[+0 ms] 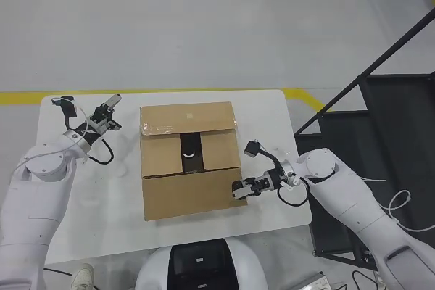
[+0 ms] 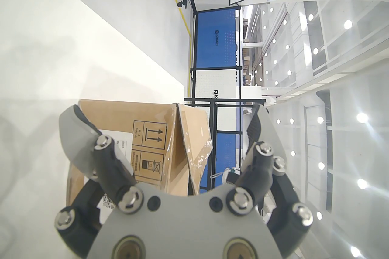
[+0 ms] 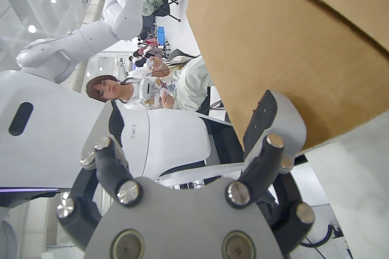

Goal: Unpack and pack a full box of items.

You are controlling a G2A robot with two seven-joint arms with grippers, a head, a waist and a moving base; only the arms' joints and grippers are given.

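Observation:
A brown cardboard box [image 1: 188,163] stands in the middle of the white table [image 1: 116,188]. Its side flaps leave a narrow dark gap [image 1: 191,152] in the middle, and a dark item with a white mark shows in it. My left gripper [image 1: 110,109] hangs open to the left of the box's far corner, apart from it; the box's side [image 2: 146,144] with printed symbols and torn tape lies beyond its fingers. My right gripper [image 1: 241,190] is open at the box's near right corner. One of its fingers [image 3: 273,120] lies against the cardboard wall [image 3: 288,38].
A dark metal stair frame [image 1: 377,116] stands just off the table's right edge. A yellow floor line [image 1: 304,94] runs behind the table. Bare table lies to the left of the box.

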